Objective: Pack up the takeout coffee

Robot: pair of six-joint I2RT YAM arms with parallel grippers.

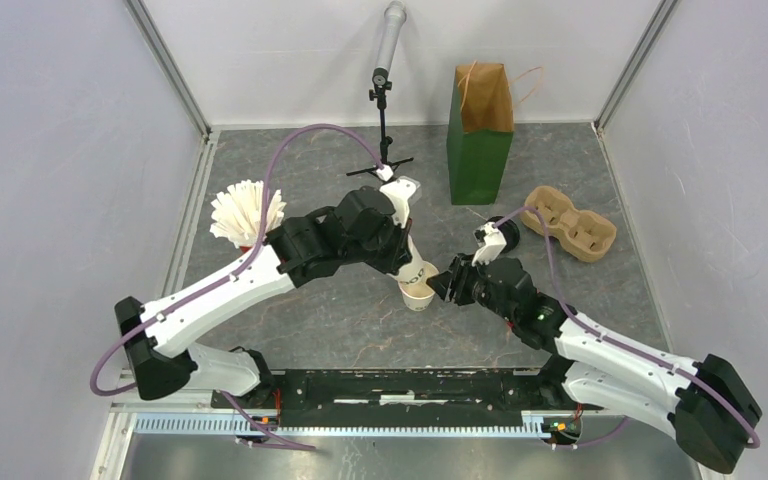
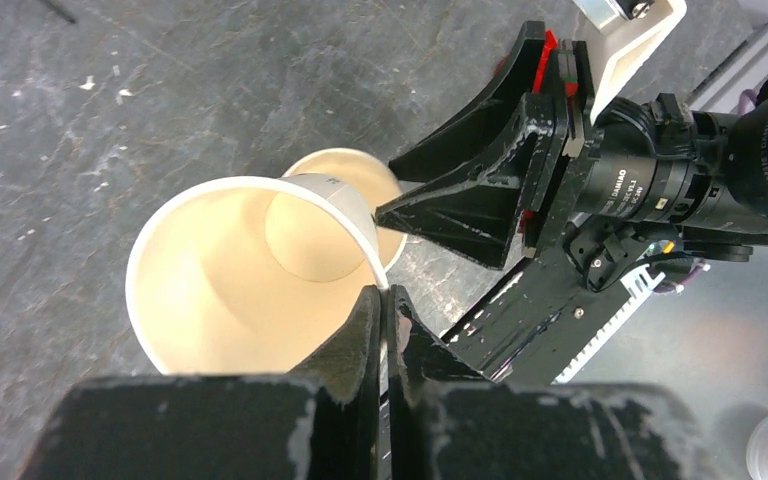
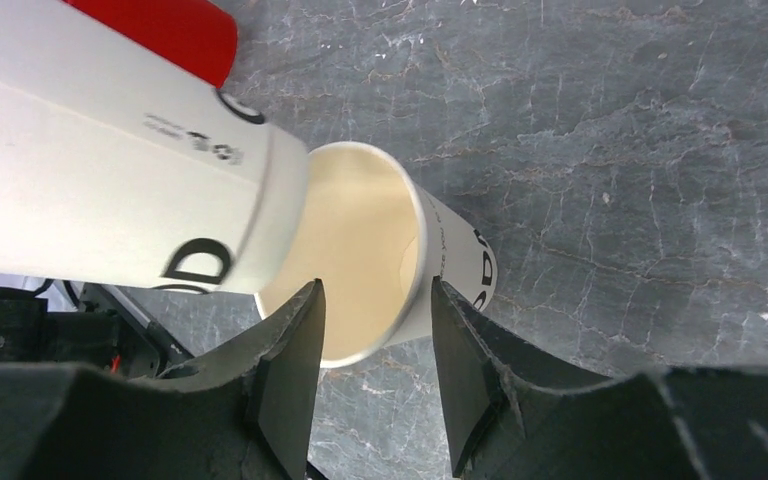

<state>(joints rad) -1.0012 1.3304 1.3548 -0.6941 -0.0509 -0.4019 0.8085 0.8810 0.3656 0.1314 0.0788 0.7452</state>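
Note:
Two cream paper cups with black lettering and no lids are at the table's middle. My left gripper [image 1: 407,262] is shut on the rim of the upper cup [image 2: 230,270] and holds it tilted just above the lower cup [image 1: 420,293]. The lower cup [image 3: 390,250] stands on the table. My right gripper [image 3: 375,330] is open, its jaws straddling the lower cup's near wall, one over the opening and one outside. It also shows in the left wrist view [image 2: 400,210]. A black lid is in view behind my right gripper.
A tall green paper bag [image 1: 480,135] stands open at the back. A brown cardboard cup carrier [image 1: 570,222] lies to its right. A red cup of white sticks [image 1: 245,215] stands at the left. A black stand [image 1: 383,120] is behind the arms.

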